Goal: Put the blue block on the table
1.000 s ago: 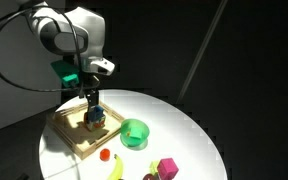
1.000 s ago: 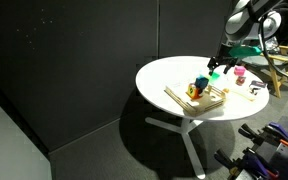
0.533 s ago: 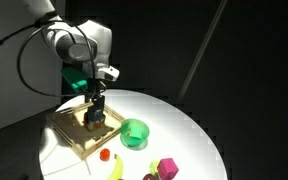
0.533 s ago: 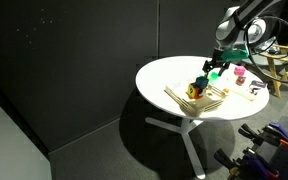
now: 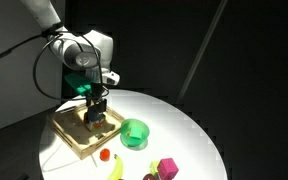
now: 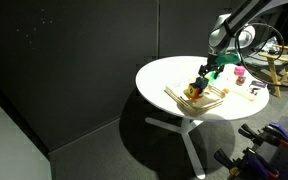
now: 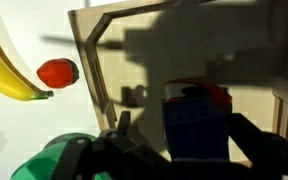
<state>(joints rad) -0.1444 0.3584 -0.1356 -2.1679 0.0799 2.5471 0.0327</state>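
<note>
The blue block (image 7: 196, 128) sits on top of the orange cube, which stands on the light-wood tray (image 5: 72, 137). My gripper (image 7: 184, 130) is low over the tray and open. Its jaws are just above the block, one to either side: the left one is a clear gap away, the right one close to it. In both exterior views most of the block is still visible. The tray rests on the round white table (image 5: 194, 125) (image 6: 164, 72).
A green bowl (image 5: 134, 132) stands just beside the tray. A banana (image 5: 116, 168) (image 7: 9, 60), a small red fruit (image 5: 104, 154) (image 7: 56, 72) and a magenta cube (image 5: 167, 167) lie near the table's front edge.
The arm has swung lower and the gripper has come down to just above the blue block. The block and the other things have not moved.
</note>
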